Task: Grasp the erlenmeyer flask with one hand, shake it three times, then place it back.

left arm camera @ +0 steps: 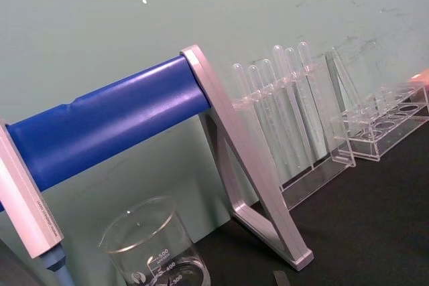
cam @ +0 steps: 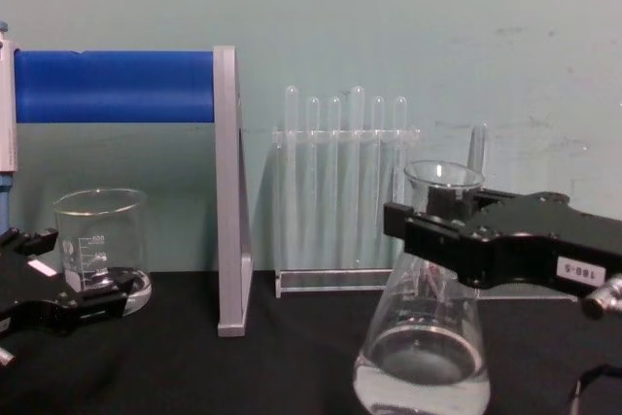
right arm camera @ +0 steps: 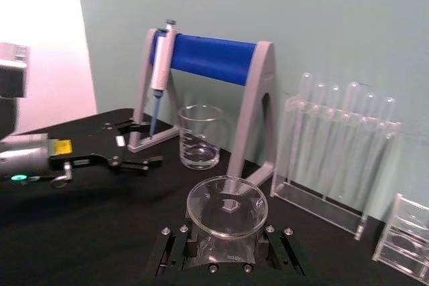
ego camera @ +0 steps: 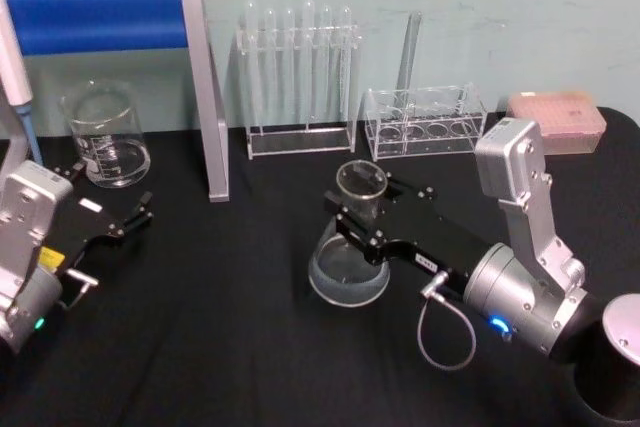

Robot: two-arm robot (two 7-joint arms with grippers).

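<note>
the right gripper (ego camera: 362,219) reaches in from the right side of the black surface (ego camera: 230,337) and has the erlenmeyer flask (ego camera: 347,269) by its neck, just under the flared rim. its black fingers (cam: 428,225) are closed against the glass on both sides, 1 on each side of the neck in the right wrist view. the flask is held near the middle of the surface, in front of the test tube rack (ego camera: 298,82) and apart from it. i cannot tell if its wide base touches the cloth. from the chest view the flask is close to upright, rim uppermost, with faint white marks on the cone. the left gripper (ego camera: 112,192) is low at the left edge of the surface, its fingers spread apart and holding nothing, pointing toward the beaker (ego camera: 108,137), which stands just beyond them. behind the beaker is a grey stand (ego camera: 205,87) with a blue bar across its top, and a pipette (ego camera: 18,77) hangs at its left end. to the right of the test tube rack is a low clear rack (ego camera: 425,125) carrying 1 tall tube, and a pink box (ego camera: 557,119) lies beside it at the far right.
</note>
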